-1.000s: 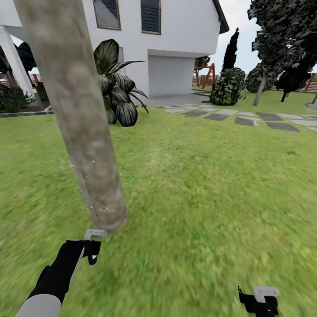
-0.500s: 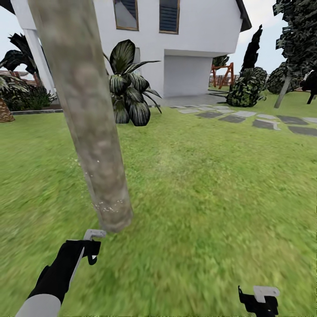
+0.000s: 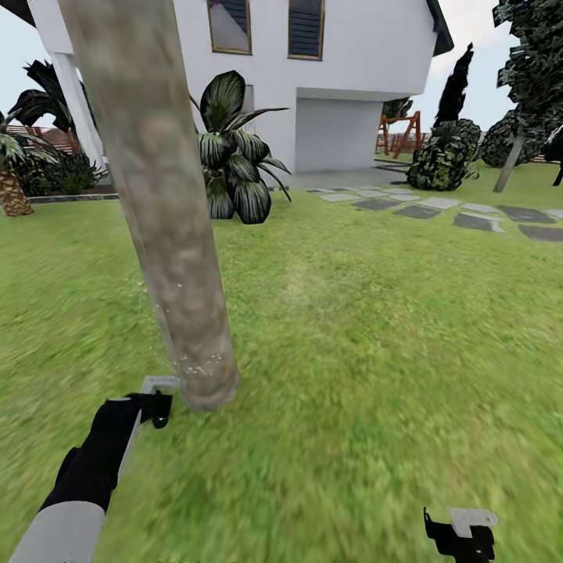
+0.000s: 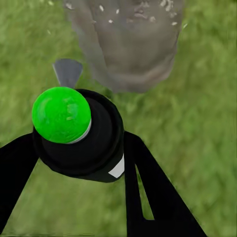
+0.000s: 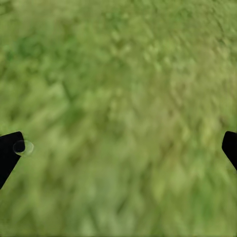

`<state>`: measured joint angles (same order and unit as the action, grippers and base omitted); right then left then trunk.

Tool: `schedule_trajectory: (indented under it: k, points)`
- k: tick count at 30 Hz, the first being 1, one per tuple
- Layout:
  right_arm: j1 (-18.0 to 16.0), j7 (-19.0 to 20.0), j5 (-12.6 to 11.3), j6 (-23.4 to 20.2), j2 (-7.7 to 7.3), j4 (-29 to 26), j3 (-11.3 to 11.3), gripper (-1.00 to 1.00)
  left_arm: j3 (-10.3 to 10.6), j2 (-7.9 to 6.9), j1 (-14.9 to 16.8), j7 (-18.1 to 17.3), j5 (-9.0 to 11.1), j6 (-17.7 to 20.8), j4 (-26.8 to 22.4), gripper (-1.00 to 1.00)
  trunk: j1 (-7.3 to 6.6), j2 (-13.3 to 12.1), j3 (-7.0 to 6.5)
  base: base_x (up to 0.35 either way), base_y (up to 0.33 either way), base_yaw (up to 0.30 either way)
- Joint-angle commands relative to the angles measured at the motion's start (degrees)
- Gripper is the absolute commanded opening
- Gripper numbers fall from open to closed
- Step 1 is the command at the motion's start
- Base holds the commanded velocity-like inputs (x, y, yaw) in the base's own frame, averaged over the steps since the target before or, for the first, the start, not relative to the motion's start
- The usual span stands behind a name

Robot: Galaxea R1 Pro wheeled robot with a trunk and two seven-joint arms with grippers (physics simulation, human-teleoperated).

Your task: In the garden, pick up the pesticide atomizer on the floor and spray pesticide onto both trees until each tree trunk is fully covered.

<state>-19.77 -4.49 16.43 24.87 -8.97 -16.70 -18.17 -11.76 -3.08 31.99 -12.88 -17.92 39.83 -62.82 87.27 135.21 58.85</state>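
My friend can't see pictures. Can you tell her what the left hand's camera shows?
The left gripper holds the black pesticide atomizer, its bright green top facing the camera. Just past it stands the base of a grey-beige tree trunk, flecked with white specks, on green grass.

The tree trunk (image 3: 156, 211) is running off the head view's top edge, its foliage out of sight. The right gripper (image 3: 461, 536) is being cut by the bottom edge. In the left wrist view, the pesticide atomizer (image 4: 79, 133) is hiding the fingers' contact with it. Grass (image 5: 118, 108) is rendering blurred in the right wrist view.
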Motion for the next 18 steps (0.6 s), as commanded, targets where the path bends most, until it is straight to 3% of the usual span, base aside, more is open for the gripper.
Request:
schedule_trajectory:
  k: [1,2,4,6,7,9,14,17,18]
  points:
    - [0.0,0.01,0.0,0.0,0.0,0.0,0.02,1.0,-2.15,-0.05,-0.1,-0.35,0.34,-0.13,-0.1,-1.0,0.0,0.0,0.0,0.0,0.0,0.255]
    - [0.0,-0.02,0.0,0.0,0.0,0.0,0.02,1.0,-5.29,0.02,-0.27,-0.67,0.41,-0.52,-0.17,-1.0,0.0,0.0,0.0,0.0,0.0,0.271]
    - [0.0,-0.01,0.0,0.0,0.0,0.0,0.0,1.0,-5.63,0.54,-0.08,-0.73,0.39,-0.83,-0.21,-1.0,0.0,0.0,0.0,0.0,0.0,0.275]
    - [0.0,-0.03,0.0,0.0,0.0,0.0,0.0,1.0,-3.31,0.88,0.08,-0.55,0.35,-0.86,-0.33,-1.0,0.0,0.0,0.0,0.0,0.0,0.176]
    - [0.0,-0.01,0.0,0.0,0.0,0.0,0.0,1.0,-1.04,0.98,0.25,-0.28,0.39,-0.78,-0.38,-1.0,0.0,0.0,0.0,0.0,0.0,0.05]
    - [0.0,0.0,0.0,0.0,0.0,0.0,0.0,1.0,0.88,1.15,0.97,-0.39,0.44,-0.65,-1.38,-1.0,0.0,0.0,0.0,0.0,0.0,0.019]
    - [0.0,0.01,0.0,0.0,0.05,0.0,0.06,1.0,0.99,0.45,2.75,-0.63,0.49,-0.14,-4.28,-1.0,0.0,0.0,0.0,0.0,0.0,0.002]
    - [0.0,0.01,0.0,0.0,0.08,0.0,0.06,1.0,1.38,1.36,3.11,-0.57,0.51,-0.11,-4.61,-1.0,0.0,0.0,0.0,0.0,0.0,0.0]
    - [0.0,0.01,0.0,0.0,0.09,0.0,0.06,1.0,1.53,3.05,3.4,-0.57,0.52,-0.11,-4.79,-1.0,0.0,0.0,0.0,0.0,0.0,0.0]
